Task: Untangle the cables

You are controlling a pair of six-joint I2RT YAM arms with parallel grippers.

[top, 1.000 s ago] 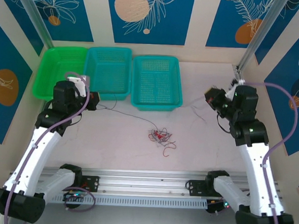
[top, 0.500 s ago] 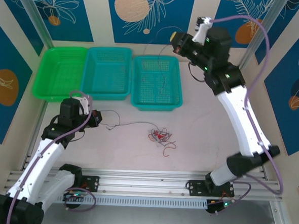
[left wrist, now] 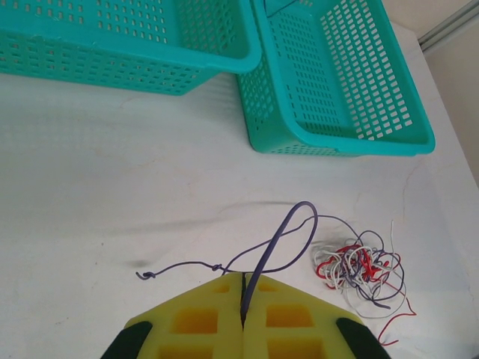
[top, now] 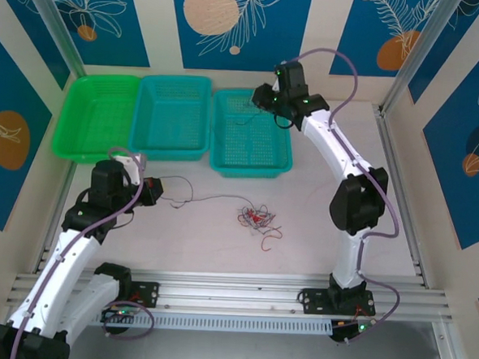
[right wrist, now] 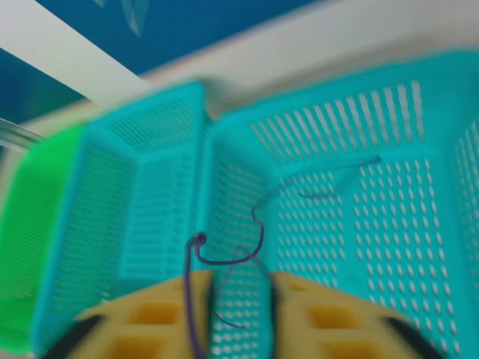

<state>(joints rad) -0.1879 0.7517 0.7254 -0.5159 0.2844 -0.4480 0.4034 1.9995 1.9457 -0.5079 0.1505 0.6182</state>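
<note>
Left wrist, left jaws pinching dark cable (left wrist: 263,263), clump (left wrist: 358,265) beside

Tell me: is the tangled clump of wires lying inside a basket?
No, the clump lies on the white table, in front of the teal basket.

Open ground: bare table (top: 300,244) from 3 to 5 o'clock of the cable clump (top: 256,217), and another bare patch at 7 to 8 o'clock.
Far side: green basket (top: 60,128), middle basket (top: 169,153) and right basket (top: 248,170) stand side by side from 10 to 12 o'clock; their walls bar a low pass.
Overhead: right arm (top: 339,153) arches from 5 o'clock past 3 to the right basket; right gripper (top: 261,99), fingers apart, hangs over its far rim.
9 o'clock: left gripper (top: 153,189), pads pinched on the dark wire (top: 214,197), which runs low across to the clump.
Near edge: rail (top: 233,291) at 6 o'clock.
Corners: posts (top: 57,34) at 10 and 2 o'clock.
</note>
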